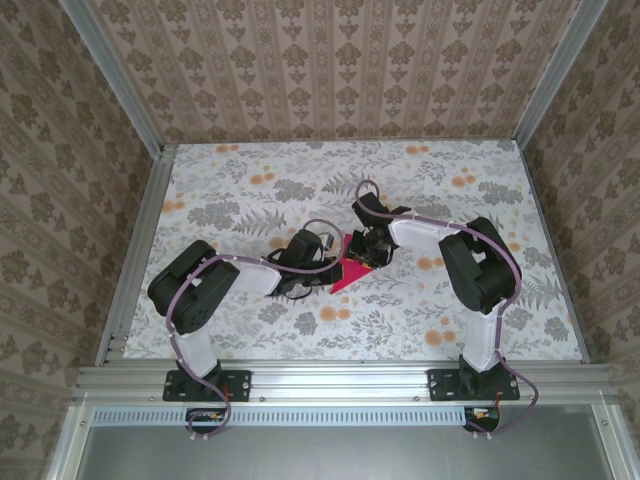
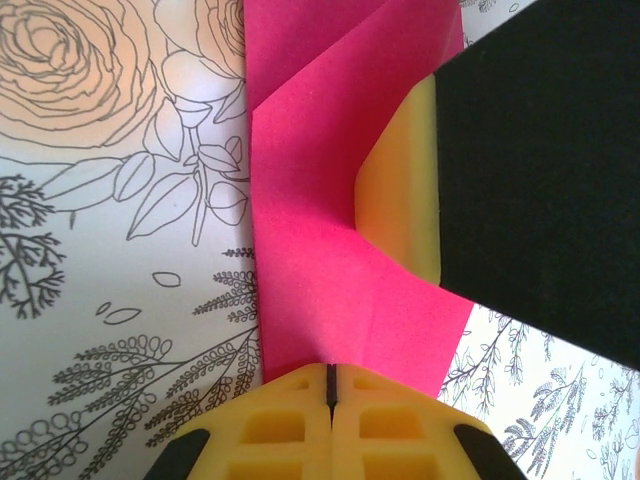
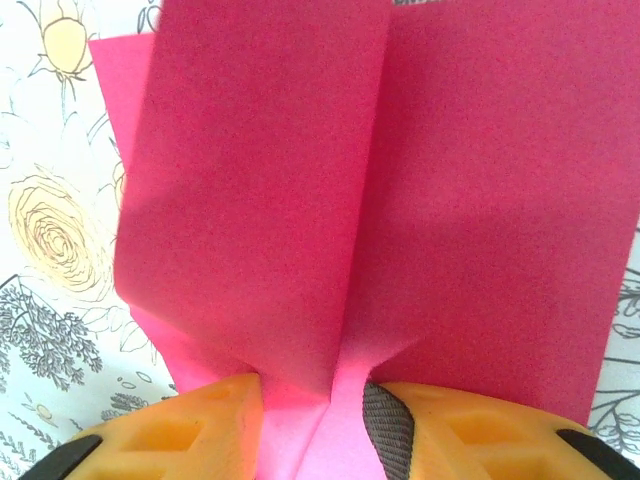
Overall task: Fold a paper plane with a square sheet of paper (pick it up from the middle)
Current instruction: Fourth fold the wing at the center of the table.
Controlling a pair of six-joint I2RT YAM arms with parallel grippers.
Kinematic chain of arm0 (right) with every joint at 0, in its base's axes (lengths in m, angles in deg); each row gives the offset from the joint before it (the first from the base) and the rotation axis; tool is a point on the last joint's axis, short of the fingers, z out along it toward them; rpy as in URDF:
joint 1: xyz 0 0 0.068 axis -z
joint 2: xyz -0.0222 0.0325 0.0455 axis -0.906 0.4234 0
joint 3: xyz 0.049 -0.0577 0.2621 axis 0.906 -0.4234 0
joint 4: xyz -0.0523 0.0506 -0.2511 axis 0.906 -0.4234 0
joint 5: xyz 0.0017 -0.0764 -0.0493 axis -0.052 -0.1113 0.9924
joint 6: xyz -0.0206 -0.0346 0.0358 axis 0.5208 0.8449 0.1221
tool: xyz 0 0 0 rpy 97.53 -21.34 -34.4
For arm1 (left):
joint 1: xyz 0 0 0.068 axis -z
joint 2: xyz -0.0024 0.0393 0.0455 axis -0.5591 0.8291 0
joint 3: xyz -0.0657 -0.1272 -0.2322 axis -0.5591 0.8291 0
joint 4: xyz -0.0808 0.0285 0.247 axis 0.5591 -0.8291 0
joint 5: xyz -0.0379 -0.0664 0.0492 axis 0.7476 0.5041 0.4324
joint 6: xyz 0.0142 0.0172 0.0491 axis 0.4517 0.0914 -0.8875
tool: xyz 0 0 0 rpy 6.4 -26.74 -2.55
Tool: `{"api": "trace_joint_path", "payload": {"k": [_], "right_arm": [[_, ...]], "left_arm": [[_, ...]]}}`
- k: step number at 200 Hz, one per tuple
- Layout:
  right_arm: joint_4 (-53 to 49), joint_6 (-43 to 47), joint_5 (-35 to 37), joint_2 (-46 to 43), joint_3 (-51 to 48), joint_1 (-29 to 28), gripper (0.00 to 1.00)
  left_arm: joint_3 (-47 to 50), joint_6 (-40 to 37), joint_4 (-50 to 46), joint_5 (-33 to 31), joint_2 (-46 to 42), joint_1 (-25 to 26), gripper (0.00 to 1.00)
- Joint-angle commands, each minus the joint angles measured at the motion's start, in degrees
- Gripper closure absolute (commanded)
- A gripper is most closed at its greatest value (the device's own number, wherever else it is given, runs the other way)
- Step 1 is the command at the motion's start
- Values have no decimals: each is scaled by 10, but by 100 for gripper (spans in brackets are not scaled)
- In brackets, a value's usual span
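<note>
Left gripper [image 2: 330,385] clamps the square sheet of paper [image 2: 320,230] (folded, crease running away from the parted right gripper [image 3: 318,400]).

Top view: the left gripper [image 1: 326,260] and right gripper [image 1: 365,252] cover most of the paper [image 1: 352,275], and I cannot resolve their fingertips. Left wrist view: the right gripper hides the paper's right side, and the frame's top edge cuts the paper. Right wrist view: the paper runs off the top, and its lower end is lost between the fingers [image 3: 220,425].
</note>
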Motion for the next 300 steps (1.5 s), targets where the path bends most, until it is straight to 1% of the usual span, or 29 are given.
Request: {"api": "trace_joint_path", "payload": {"k": [1,17,39,67,80,103,119,137,154,177,237,259,300], "right_arm": [[-19,19,20,46,-49,11,58],[-1,40,-17,18,-32,19,57],[52,60,-80,-36,-27,42,55],[98,97,-146,-85,-32,57,55],[114,125,-167,-101,-42,57,60],[152,128,-187,-111,-81,57,67],[174,122,-202,-102,-98,54,76],[193,122,-222,-88,-104,48,84],[188,126,-226,-73,-99,42,91],[185,126,-234,-55,-99,39,95],[177,132,-207,-15,-101,28,96],[170,135,-183,-5,-99,28,96],[166,143,-167,6,-93,43,96]], "left_arm": [[3,6,-77,-14,22,6,96],[7,8,-84,-16,23,5,96],[11,11,-88,-16,26,6,97],[11,11,-93,-17,25,5,97],[12,11,-96,-20,25,6,97],[12,12,-99,-21,25,5,97],[12,12,-101,-22,26,6,97],[11,11,-106,-20,26,6,98],[10,12,-109,-23,26,5,98],[13,14,-110,-25,25,6,98],[10,12,-114,-24,20,9,98],[9,11,-117,-24,18,10,98],[10,15,-130,-26,19,9,97]]}}
